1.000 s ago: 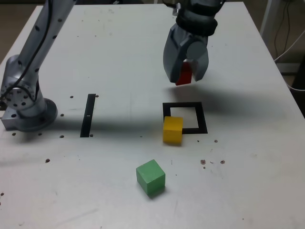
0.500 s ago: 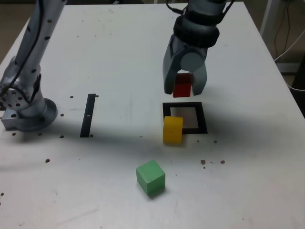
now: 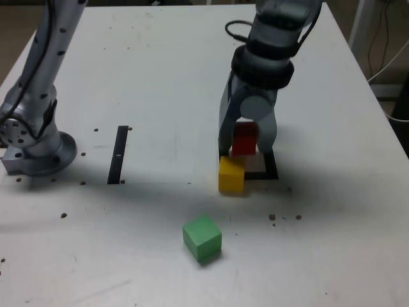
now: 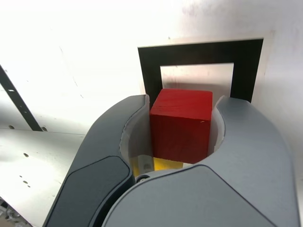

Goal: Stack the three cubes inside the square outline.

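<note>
Since the earlier frames, my pincer [image 3: 248, 148] has travelled from the far side of the table [image 3: 160, 77] toward the camera, so that it now hangs over the square outline [image 3: 271, 167] instead of beyond it. Pincer condition: clamped on the red cube [image 3: 245, 138], one grey finger [image 3: 228, 128] on each side — the wrist view confirms both curved fingers pressed flat against opposite faces of the cube. In that same view the red cube covers part of the white centre of the black square, with the frame's far edge and both side edges visible beyond it. Whether the cube's underside already touches the table cannot be determined from either view. The yellow cube [image 3: 231, 174] stands just beside the red cube, at the near corner of the outline on the exterior view's left, overlapping the black tape there; a sliver of yellow also shows beneath the red cube in the wrist view. The green cube [image 3: 202, 238] sits nearer the camera, well apart from the outline and turned at an angle to it. A straight black strip [image 3: 119, 154] lies on the table toward the exterior view's left, between the outline and my arm's base [image 3: 37, 146] — nothing touches it.
</note>
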Controlling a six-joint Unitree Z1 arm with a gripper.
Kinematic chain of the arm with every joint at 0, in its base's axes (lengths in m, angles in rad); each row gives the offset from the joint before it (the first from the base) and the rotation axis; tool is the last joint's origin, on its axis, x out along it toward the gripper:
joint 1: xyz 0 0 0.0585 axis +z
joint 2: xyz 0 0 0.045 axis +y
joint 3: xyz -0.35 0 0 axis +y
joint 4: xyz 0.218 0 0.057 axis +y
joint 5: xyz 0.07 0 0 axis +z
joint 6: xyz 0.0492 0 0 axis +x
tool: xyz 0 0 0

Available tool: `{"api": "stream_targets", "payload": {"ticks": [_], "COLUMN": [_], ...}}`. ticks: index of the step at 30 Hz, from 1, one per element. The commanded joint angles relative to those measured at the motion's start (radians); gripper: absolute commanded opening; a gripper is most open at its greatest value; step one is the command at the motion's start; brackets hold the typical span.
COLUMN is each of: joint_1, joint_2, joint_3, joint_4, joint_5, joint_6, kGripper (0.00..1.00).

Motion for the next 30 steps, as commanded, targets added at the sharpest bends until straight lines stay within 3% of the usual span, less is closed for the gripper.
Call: {"api": "stream_targets", "payload": {"ticks": [1, 15, 18, 23, 30], "joint_1": [-0.005, -0.005, -0.001, 0.007, 0.009], "joint_2": [-0.004, 0.011, 0.013, 0.014, 0.014], "joint_3": [0.012, 0.037, 0.047, 0.058, 0.064], "joint_4": [-0.017, -0.062, -0.074, -0.085, -0.088], "joint_5": [-0.005, -0.007, -0.01, -0.018, -0.026], "joint_6": [-0.002, -0.003, -0.002, 0.01, 0.014], "kGripper": [0.37, 0.38, 0.5, 0.82, 0.94]}}
